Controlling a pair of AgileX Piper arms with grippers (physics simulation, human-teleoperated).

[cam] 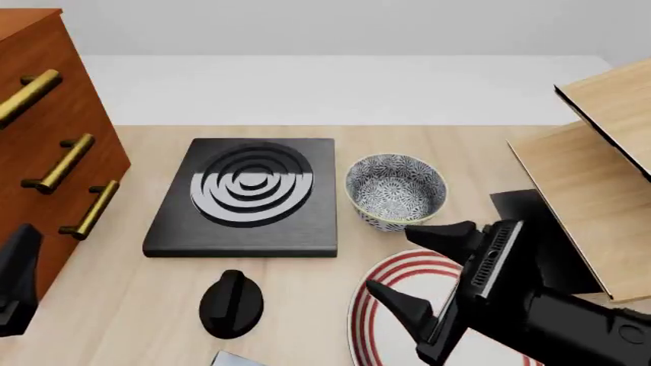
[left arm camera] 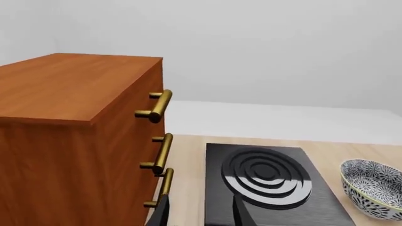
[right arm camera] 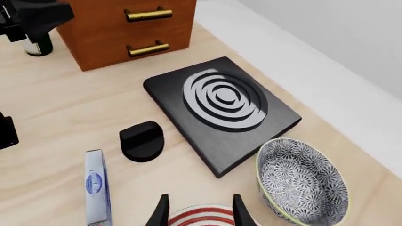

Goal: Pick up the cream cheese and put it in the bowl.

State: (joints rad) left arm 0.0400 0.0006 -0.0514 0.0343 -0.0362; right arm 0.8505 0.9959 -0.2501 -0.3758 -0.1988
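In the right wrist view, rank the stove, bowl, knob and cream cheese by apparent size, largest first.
1. Stove.
2. Bowl, though it sits nearer the camera.
3. Knob and cream cheese: unsure, since the box is long, thin and cut off by the frame edge.

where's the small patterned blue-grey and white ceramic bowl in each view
Left wrist view: the bowl sits at the right edge, cut off.
Front view: the bowl is centre-right.
Right wrist view: the bowl is lower right.
Shared landmark: the black square burner plate, directly beside it.
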